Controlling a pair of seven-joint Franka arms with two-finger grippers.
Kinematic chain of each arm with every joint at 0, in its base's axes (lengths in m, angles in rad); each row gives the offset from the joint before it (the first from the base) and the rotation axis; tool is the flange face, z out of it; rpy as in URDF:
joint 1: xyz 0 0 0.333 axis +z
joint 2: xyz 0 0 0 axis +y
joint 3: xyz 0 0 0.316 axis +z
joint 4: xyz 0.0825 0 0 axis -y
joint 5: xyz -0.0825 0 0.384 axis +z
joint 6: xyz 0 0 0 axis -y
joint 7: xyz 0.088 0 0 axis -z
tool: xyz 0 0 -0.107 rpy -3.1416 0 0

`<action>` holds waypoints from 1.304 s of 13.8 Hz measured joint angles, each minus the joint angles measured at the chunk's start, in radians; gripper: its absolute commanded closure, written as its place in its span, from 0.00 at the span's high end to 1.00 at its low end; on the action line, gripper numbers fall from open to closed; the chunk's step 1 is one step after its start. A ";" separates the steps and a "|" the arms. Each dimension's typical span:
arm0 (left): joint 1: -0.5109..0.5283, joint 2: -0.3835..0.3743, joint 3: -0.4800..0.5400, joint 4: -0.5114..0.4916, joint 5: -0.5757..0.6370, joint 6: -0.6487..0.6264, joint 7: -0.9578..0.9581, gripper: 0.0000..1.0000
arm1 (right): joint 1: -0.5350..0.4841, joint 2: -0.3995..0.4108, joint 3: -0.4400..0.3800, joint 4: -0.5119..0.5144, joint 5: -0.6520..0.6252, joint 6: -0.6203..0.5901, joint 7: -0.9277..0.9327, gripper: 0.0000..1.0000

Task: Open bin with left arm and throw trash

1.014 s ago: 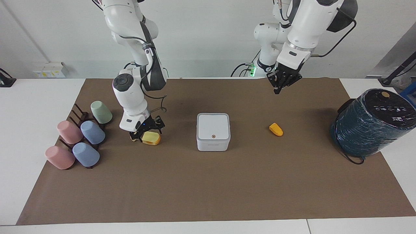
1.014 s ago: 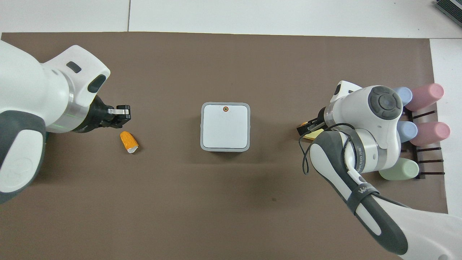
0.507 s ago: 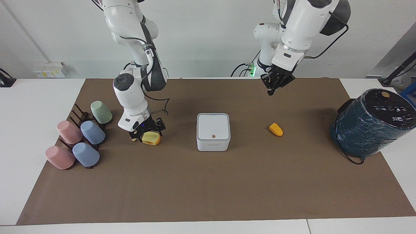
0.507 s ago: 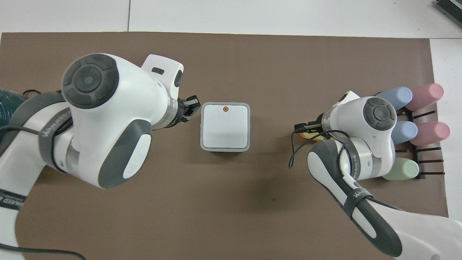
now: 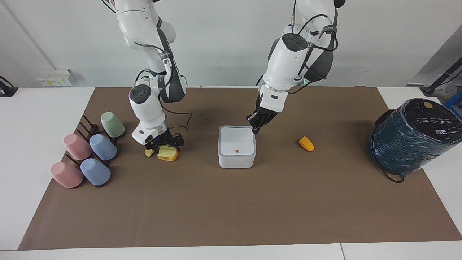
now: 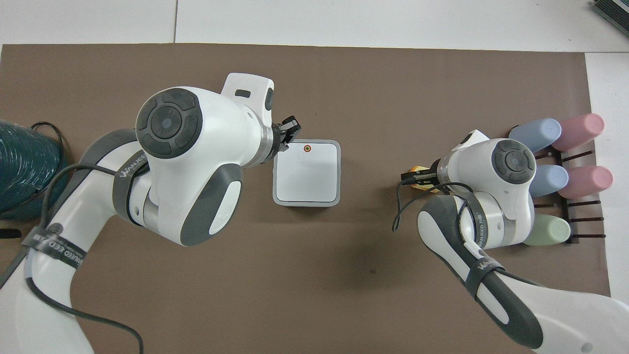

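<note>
Bin (image 5: 236,146) mid-tabletop (image 5: 231,202), lid flat and shut, orange dot on the edge farthest from the robots. Left gripper (image 5: 255,127) well above the bin's corner toward the left arm's end, on the edge farther from the robots; fingers look drawn together, holding nothing; not touching the lid. Probably placed there to press or tip the lid up, so step in hand judged as opening, not yet done.

Right gripper (image 5: 164,143) low over the yellow half-round chunk (image 5: 167,153), fingers spread and straddling its top; real grip not clear. Likely staged to lift once the lid is up. Pale yellow lump (image 5: 148,153) just beside the chunk. Orange wedge (image 5: 306,143) lying loose between bin and dark-teal cylinder (image 5: 411,135), untouched. Pastel cups (image 5: 92,153) on rack near the right arm's end, not involved.
</note>
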 measured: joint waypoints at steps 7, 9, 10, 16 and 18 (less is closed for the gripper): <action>-0.043 0.121 0.000 -0.009 -0.001 0.159 -0.036 0.00 | -0.001 0.008 -0.004 0.000 0.000 0.003 0.015 0.00; -0.048 0.138 0.000 -0.009 -0.001 0.164 -0.036 0.00 | -0.002 0.008 -0.005 0.000 -0.001 0.003 0.033 0.00; -0.052 0.146 0.001 -0.009 -0.001 0.166 -0.036 0.00 | -0.002 0.008 -0.005 0.001 -0.001 0.002 0.036 0.00; -0.054 0.148 0.002 -0.009 -0.001 0.173 -0.036 0.00 | -0.002 -0.011 -0.005 0.145 -0.001 -0.172 0.083 0.00; -0.055 0.148 0.002 -0.009 -0.001 0.173 -0.036 0.00 | 0.000 -0.031 -0.004 0.207 -0.001 -0.242 0.128 0.00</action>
